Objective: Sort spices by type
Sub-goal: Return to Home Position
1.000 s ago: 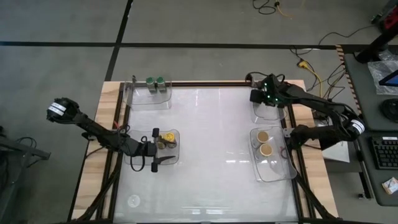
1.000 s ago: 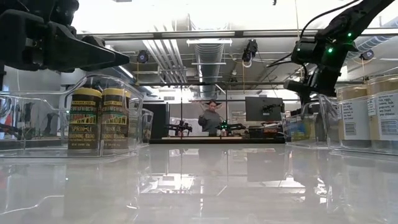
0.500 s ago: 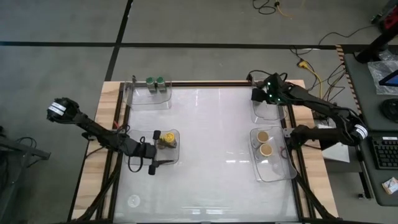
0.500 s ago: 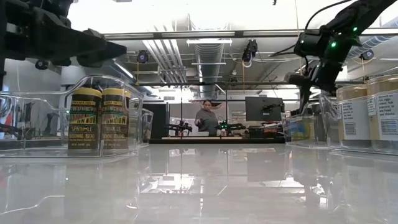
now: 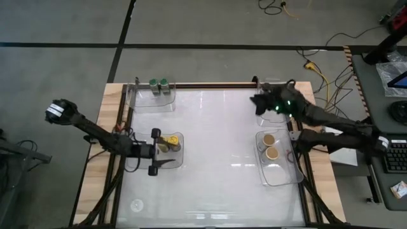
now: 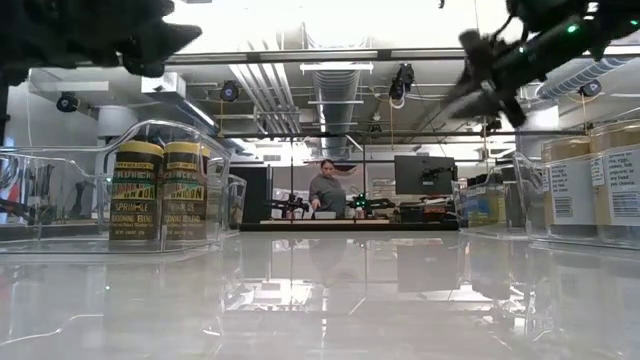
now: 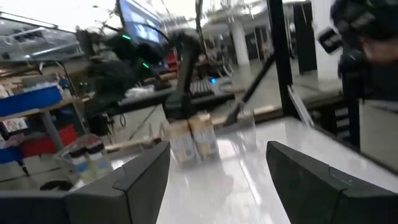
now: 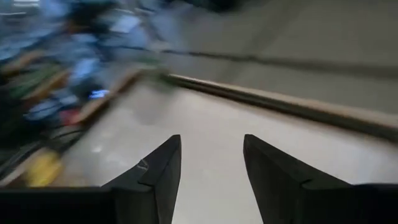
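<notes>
Two grippers gaped empty; left gripper [image 5: 158, 151] hovered over yellow jars [image 5: 169, 143], right gripper [image 5: 257, 103] by bin [image 5: 270, 121]; careless retreat risked clipping either.

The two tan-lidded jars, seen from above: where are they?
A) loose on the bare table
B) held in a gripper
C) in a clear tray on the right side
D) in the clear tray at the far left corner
C: the high view shows both tan-lidded jars standing side by side inside the right-hand clear tray, with no gripper on them.
</notes>
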Robot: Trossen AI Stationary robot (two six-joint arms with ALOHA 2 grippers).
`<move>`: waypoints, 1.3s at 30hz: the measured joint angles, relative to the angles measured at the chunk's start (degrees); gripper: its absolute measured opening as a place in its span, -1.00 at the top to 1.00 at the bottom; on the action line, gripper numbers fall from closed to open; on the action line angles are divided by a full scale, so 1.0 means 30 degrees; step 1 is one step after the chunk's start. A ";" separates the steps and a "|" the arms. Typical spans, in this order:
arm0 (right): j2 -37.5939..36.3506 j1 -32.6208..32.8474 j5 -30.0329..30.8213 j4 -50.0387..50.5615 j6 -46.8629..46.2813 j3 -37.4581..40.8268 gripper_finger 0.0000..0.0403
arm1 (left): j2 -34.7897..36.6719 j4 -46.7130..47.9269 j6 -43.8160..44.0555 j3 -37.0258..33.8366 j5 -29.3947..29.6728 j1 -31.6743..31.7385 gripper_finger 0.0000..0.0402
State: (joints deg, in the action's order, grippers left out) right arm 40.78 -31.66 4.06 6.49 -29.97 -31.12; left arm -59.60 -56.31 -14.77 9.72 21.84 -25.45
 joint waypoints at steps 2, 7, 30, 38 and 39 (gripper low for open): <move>-0.0170 0.1857 -0.0047 -0.3048 0.1693 0.1144 0.20 | 0.0833 0.0132 0.0342 0.0000 0.0030 0.0000 -0.25; 0.0572 0.6558 -0.0431 -0.7542 0.6105 0.3049 0.32 | 0.2866 0.0994 0.1949 0.0000 0.0032 0.0000 -0.25; -0.8682 1.0087 -0.0360 -0.2314 0.9679 0.6111 0.94 | 0.9018 0.6330 0.6754 0.0000 -0.4809 0.3163 -0.25; -1.0942 0.7900 -0.1939 -0.1533 1.0559 0.6457 0.94 | 0.8796 0.8274 0.6778 0.0000 -0.6165 0.7180 -0.25; -1.1378 0.7802 -0.2066 -0.0882 1.0836 0.6333 0.94 | 0.8988 0.8339 0.6740 0.0000 -0.6182 0.7184 -0.25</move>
State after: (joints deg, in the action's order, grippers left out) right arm 6.65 -8.25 -2.13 3.85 2.54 -12.12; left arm -32.64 -31.29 5.45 9.72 3.29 -3.90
